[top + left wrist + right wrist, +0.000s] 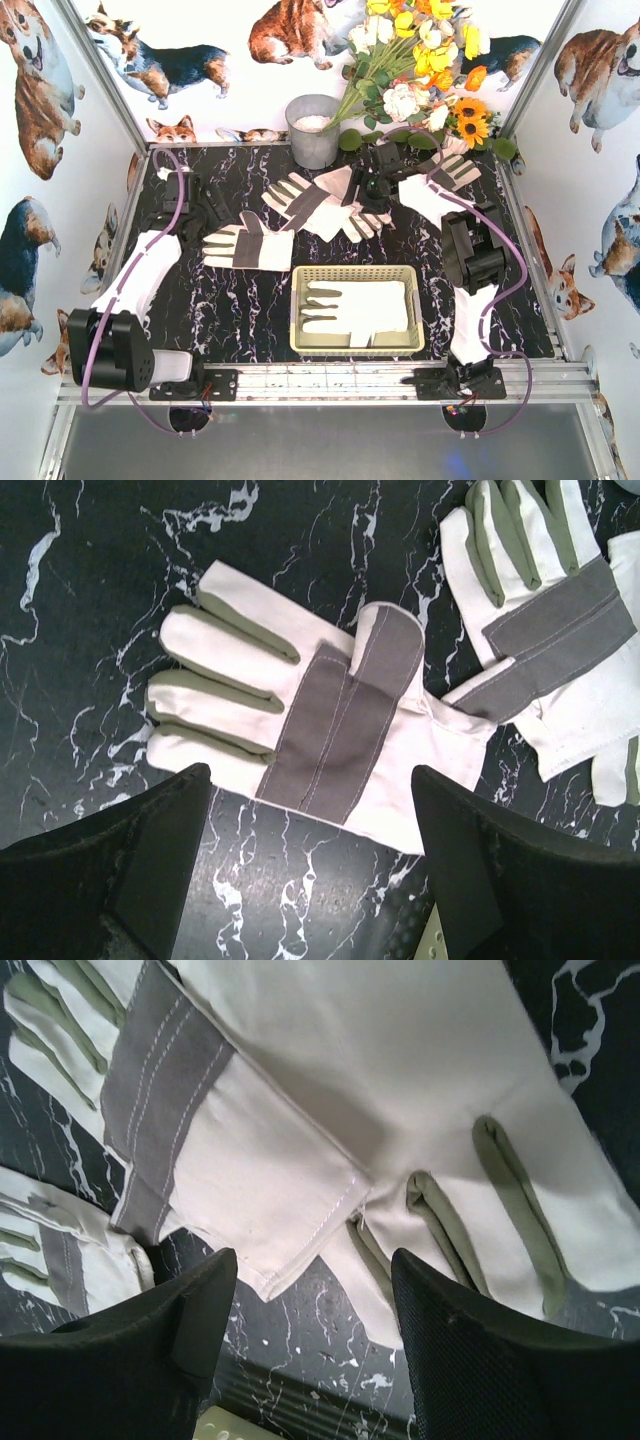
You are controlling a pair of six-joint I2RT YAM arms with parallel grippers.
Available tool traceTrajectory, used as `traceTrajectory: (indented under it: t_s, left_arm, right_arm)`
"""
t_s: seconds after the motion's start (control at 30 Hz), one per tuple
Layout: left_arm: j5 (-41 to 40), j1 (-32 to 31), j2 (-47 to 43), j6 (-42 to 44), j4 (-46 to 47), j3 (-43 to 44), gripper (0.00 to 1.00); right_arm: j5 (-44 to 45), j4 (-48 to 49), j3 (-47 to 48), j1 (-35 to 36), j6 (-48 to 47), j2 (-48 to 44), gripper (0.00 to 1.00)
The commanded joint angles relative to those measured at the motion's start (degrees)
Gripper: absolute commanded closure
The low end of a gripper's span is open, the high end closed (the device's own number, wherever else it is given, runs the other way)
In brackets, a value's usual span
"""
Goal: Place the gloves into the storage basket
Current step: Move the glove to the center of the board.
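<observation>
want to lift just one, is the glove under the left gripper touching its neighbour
Touching. Left wrist view: the thumb of the neighbour glove meets the cuff of the near glove, with no gap.

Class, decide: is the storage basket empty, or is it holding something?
Not empty: at least one white glove lies spread flat inside the storage basket, within its lattice walls.

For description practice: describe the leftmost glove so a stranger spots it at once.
Find the cream basket on the black marble table. Just beyond its far left corner lies a glove, grey palm patch up. Unlike the overlapping gloves to its right, nothing covers it.
</observation>
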Motion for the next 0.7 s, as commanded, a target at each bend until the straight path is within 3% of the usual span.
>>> traceTrajectory:
  t_s: [0.0, 0.33, 0.5, 0.67]
  left_arm:
    - [0.8, 1.0, -2.6, -2.0, -2.5, -1.9, 0.24]
    - [2.6, 1.1, -5.3, -2.0, -5.4, -2.3, 0.24]
    - [4.0, 1.1, -6.1, -3.8, -4.9, -5.3, 0.24]
    - [4.8, 1.1, -6.7, -4.8, -3.5, -7.6, 0.23]
  right_arm:
    - [-2.2, 3.1, 4.4, -0.5, -0.5, 2.6, 0.35]
    - [-1.7, 2.3, 10.6, -1.1, -3.7, 8.7, 0.42]
    - [-5.6, 3.2, 11.1, -1.7, -3.5, 9.3, 0.55]
    - [-10.6, 4.5, 11.1, -1.7, -3.1, 8.5, 0.79]
